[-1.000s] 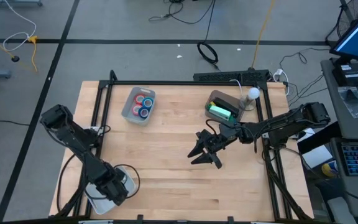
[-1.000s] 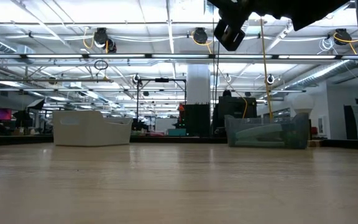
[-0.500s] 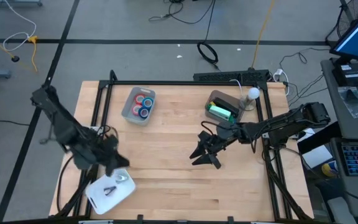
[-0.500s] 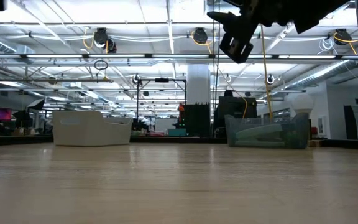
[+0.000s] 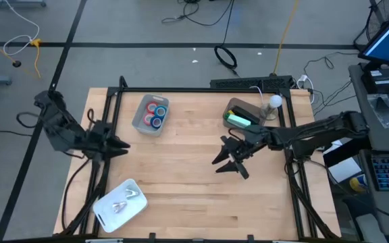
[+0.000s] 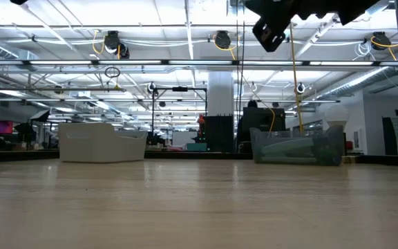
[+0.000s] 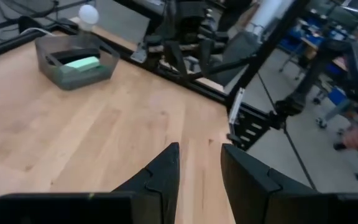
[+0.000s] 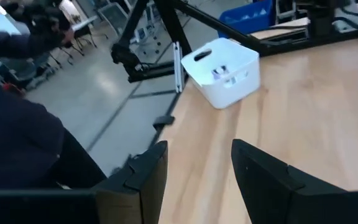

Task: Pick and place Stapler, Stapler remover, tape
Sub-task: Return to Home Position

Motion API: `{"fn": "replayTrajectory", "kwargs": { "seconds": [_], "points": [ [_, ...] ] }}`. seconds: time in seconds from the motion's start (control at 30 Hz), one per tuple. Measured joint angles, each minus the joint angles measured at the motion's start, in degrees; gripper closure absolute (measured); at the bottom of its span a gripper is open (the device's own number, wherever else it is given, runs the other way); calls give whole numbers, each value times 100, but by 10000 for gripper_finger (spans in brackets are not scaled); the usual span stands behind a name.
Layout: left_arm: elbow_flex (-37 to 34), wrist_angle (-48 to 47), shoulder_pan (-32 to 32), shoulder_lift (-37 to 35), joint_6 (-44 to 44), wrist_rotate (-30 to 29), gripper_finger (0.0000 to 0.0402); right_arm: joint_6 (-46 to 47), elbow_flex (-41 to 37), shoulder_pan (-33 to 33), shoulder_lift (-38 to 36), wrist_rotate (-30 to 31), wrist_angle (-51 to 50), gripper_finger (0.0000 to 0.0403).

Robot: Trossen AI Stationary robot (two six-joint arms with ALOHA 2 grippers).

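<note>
Your left gripper [image 5: 119, 145] hangs over the table's [image 5: 181, 189] left edge, and its wrist view shows the two fingers [image 7: 160, 177] parted with bare wood between them, so it carries nothing. From there the white bin [image 5: 107, 214] lies toward the near edge, well apart and set at a slant to the table's sides; the staple removers [image 5: 121, 202] show only as small pale shapes inside it. The gray bin [image 5: 140, 121] sits the other way, toward the far edge and a little to the right, with the red and blue tape rolls [image 5: 157, 113] packed together in it. The left arm is the nearer one to both of these bins. Farther right, your right gripper [image 5: 229, 164] hangs over open wood near the table's middle, fingers [image 8: 145, 177] spread wide and empty in its own wrist view. The dark bin [image 5: 229, 106] stands near it toward the far right corner, and the green stapler [image 5: 240, 119] lies inside with its long axis slanted across the bin. As far as these views show, everything named in the task is in a bin and nothing loose is left on the wood. So I judge the coming move to be a plain retreat: draw each arm back toward its own side, and lift the right one clear of the dark bin's rim behind it.
</note>
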Motion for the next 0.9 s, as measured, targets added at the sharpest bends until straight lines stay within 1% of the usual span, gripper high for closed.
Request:
{"fn": "replayTrajectory", "kwargs": {
  "seconds": [0.1, 0.17, 0.23, 0.4, 0.5, 0.57, 0.67, 0.73, 0.9],
  "points": [
    [-33, -111, 0, -138, 132, 104, 284, -231, -2, -12, -280, 67, -492, 232],
    [-184, -119, 0, -194, 136, 101, 284, -392, -3, -10, -436, 160, -700, 232],
    [-432, 24, 0, -241, 104, 90, 284, -480, -111, -8, -602, 142, -683, 232],
    [-1431, 1491, 38, -420, 462, 88, 284, -328, -790, -8, -1112, 149, -88, 232],
    [-1890, 1949, 226, -583, 546, 226, 284, -86, -1293, -17, -1487, 149, 352, 232],
    [-2112, 2167, 414, -723, 604, 234, 284, 54, -1595, -61, -1780, 162, 448, 232],
    [-2287, 2123, 750, -983, 795, 259, 284, 193, -1973, -143, -2249, 334, 460, 232],
    [-2297, 2035, 972, -1216, 1043, 424, 284, 197, -2214, -220, -2594, 462, 473, 232],
    [-2293, 1664, 1389, -2114, 1509, 546, 284, 252, -2727, -485, -3387, 463, 473, 232]
  ]
}}
